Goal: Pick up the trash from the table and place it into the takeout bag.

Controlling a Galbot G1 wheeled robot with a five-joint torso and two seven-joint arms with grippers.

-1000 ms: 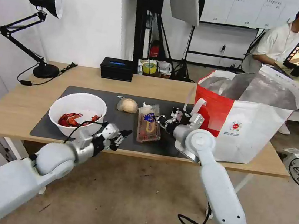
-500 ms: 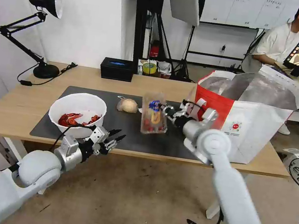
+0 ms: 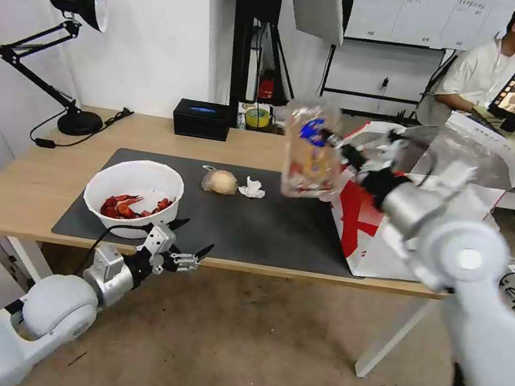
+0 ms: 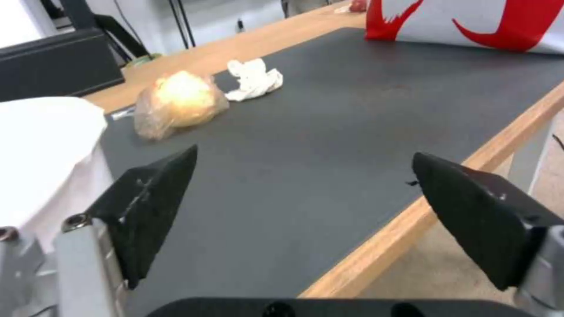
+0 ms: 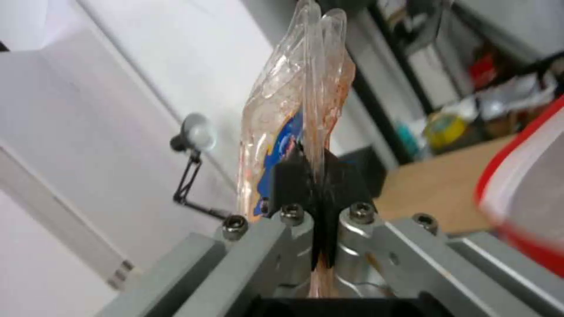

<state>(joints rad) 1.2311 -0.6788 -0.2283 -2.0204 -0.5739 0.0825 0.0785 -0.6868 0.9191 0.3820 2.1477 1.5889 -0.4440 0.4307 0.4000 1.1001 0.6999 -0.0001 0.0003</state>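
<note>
The right gripper point(image 3: 336, 141) is clamped on the clamshell tray point(image 3: 310, 152), holding it in the air beside the takeout bag point(image 3: 437, 200), not yet over its opening. On the table point(image 3: 33, 185) the bowl point(image 3: 133, 196), bun point(image 3: 220, 182) and tissue point(image 3: 252, 188) remain. The left gripper point(image 3: 181, 249) hangs spread wide at the table's near edge, beside the bowl.

Wood table point(image 3: 39, 183) bears dark mat point(image 3: 265, 226), lamp point(image 3: 78, 121), black box point(image 3: 201, 119).

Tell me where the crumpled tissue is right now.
In the head view the crumpled tissue lies on the dark mat, just right of the wrapped bun.
</note>
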